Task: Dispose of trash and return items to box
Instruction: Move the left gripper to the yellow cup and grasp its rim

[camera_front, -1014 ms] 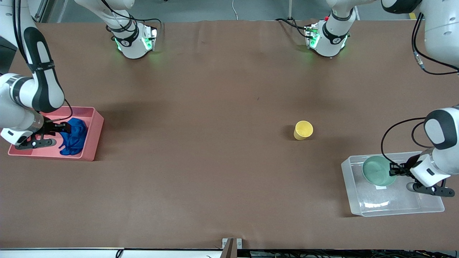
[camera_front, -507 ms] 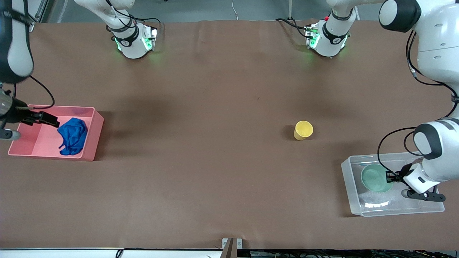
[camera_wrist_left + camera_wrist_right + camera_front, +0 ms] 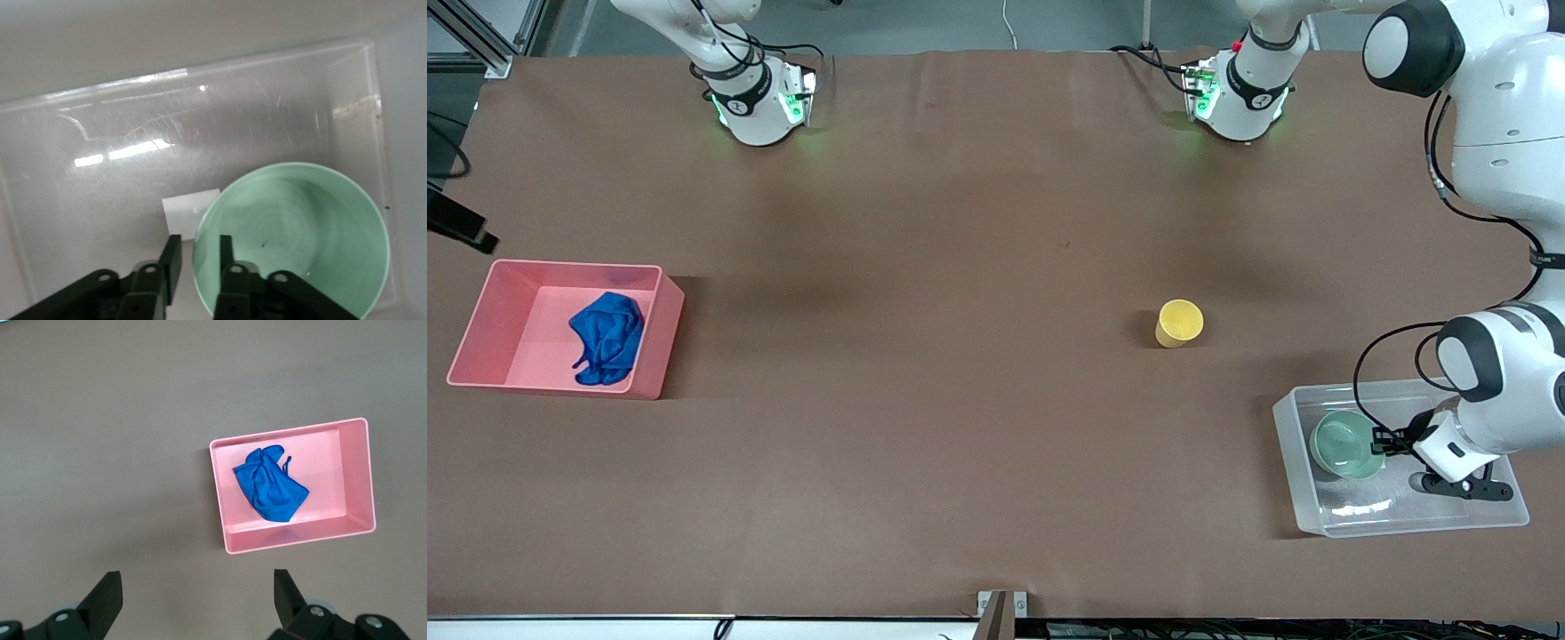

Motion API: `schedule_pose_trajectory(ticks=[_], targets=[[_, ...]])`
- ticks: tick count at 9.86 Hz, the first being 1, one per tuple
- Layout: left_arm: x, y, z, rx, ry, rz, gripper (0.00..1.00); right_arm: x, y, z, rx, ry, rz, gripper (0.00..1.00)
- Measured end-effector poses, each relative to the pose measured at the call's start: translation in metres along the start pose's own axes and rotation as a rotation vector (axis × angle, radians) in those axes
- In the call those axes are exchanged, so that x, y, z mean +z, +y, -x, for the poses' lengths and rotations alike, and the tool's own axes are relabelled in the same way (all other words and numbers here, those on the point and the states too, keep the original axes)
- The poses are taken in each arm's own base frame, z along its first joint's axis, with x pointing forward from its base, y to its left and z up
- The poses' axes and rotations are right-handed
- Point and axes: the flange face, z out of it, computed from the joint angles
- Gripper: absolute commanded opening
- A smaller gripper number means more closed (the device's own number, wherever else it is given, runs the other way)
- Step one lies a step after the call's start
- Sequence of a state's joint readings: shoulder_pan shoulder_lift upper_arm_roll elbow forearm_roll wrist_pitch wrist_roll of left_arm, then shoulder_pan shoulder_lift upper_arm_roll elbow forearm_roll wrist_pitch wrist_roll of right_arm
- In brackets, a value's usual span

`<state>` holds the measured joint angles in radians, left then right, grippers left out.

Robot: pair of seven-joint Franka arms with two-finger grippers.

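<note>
Your right gripper (image 3: 193,600), wide open, has lifted clear of the pink bin (image 3: 480,331), leaving the blue rag (image 3: 607,338) inside. Your left gripper (image 3: 197,257) has just loosened narrowly around the green bowl (image 3: 1345,446) rim in the clear tub (image 3: 1294,462). The yellow cup (image 3: 1178,323) remains outside the tub.

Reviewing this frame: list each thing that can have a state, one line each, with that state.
blue rag: crumpled, lying in the pink bin.
pink bin: upright, holding the rag.
mint-green bowl: upright in the clear box, rim between the left gripper's fingers.
clear box: upright, holds only the bowl.
yellow cup: standing upright on the table, outside the box.
left gripper: fingers straddling the bowl's rim.
right gripper: open, empty, high above the table.
</note>
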<state>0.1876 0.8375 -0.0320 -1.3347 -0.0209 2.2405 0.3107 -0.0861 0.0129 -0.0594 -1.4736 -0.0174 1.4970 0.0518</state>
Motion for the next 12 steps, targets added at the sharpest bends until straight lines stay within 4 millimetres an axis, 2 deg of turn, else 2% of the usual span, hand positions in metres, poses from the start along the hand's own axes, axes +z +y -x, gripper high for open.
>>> schedule_pose_trajectory(ticks=[1,2,3,4,5,6,8,9,10,12], targets=[[-0.019,-0.001,-0.007,0.002,0.032,-0.010,0.84,-0.004,-0.001,0.002,-0.002,-0.001,0.000,1.00],[-0.053,0.003,-0.013,0.009,0.072,-0.020,0.89,-0.005,-0.002,0.002,-0.003,-0.002,0.000,1.00],[-0.093,0.014,-0.015,0.023,0.100,-0.022,0.90,-0.005,-0.002,0.002,-0.005,-0.003,0.000,1.00],[-0.132,0.036,-0.009,0.043,0.106,-0.014,0.90,-0.005,-0.003,0.002,-0.007,-0.004,0.000,1.00],[-0.163,0.064,0.005,0.044,0.101,-0.007,0.90,-0.005,-0.004,0.002,-0.008,-0.004,0.000,1.00],[-0.185,0.098,0.023,0.036,0.093,0.003,0.90,-0.005,-0.004,0.003,-0.009,-0.007,0.000,1.00],[-0.203,0.166,0.070,0.031,0.055,0.019,0.90,-0.012,-0.003,0.005,-0.047,-0.007,0.000,1.00],[-0.200,0.195,0.093,0.031,0.025,0.024,0.90,-0.018,-0.003,0.006,-0.057,0.000,0.000,1.00],[-0.189,0.219,0.112,0.037,-0.009,0.027,0.90,-0.021,-0.002,0.007,-0.062,0.001,0.000,1.00],[-0.155,0.256,0.137,0.034,-0.055,0.033,0.90,-0.019,-0.002,0.008,-0.064,-0.014,0.000,1.00]])
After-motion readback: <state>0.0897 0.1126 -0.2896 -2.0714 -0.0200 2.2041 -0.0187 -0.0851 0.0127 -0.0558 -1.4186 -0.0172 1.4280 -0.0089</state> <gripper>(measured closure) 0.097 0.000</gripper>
